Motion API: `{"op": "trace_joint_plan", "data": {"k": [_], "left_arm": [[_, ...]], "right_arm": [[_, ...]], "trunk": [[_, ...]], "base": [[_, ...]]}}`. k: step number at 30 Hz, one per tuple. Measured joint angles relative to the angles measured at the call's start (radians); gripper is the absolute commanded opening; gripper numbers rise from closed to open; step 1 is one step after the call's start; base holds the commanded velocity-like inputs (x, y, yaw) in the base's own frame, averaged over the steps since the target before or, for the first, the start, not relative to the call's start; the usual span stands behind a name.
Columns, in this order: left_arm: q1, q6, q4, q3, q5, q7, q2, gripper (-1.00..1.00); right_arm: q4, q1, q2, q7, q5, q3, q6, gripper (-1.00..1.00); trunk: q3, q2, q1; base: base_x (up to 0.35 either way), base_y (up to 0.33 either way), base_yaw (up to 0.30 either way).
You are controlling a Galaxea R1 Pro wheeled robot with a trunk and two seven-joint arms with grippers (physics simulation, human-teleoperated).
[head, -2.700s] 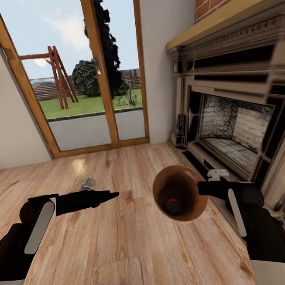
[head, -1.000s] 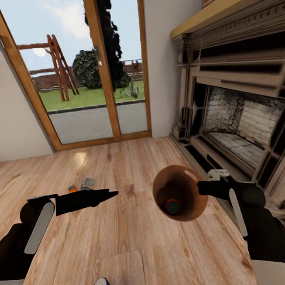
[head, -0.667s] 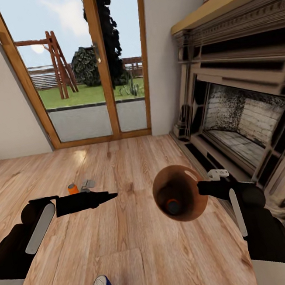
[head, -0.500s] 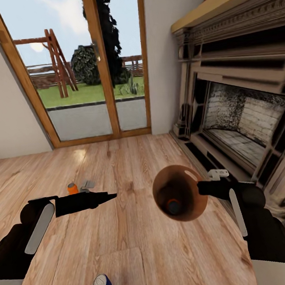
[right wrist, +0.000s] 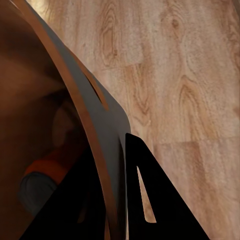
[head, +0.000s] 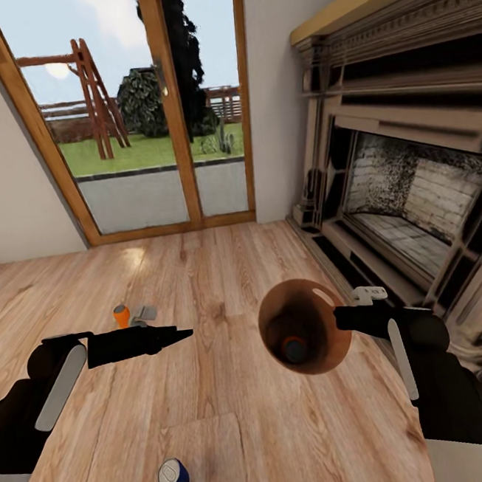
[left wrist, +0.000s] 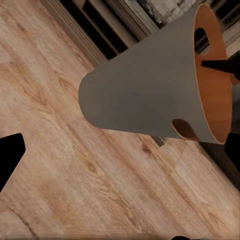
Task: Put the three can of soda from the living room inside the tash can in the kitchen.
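Grey tapered bin (head: 304,336), smooth-walled, mouth tilted up toward head camera, rim pinched by right gripper (head: 344,318); orange can (head: 292,349) inside. Left gripper (head: 178,337) open, empty. Blue can (head: 172,477) upright on plank floor (head: 224,287).

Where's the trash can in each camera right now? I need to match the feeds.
Head view: trash can held up right of centre, mouth toward the camera, at the right gripper.
Left wrist view: its grey outside seen side-on.
Right wrist view: its rim and inside, clamped.
Shared landmark: wood plank floor.
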Motion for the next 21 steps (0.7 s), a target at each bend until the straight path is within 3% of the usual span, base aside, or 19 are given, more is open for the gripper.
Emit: {"op": "trace_joint_plan", "data": {"k": [21], "left_arm": [[0.000,0.000,0.002,-0.014,-0.023,0.000,0.003,1.00]], "right_arm": [[0.000,0.000,0.000,0.000,0.000,-0.002,0.000,-1.00]], "trunk": [[-0.031,0.000,0.000]], "base": [[0.000,0.000,0.000]]}}
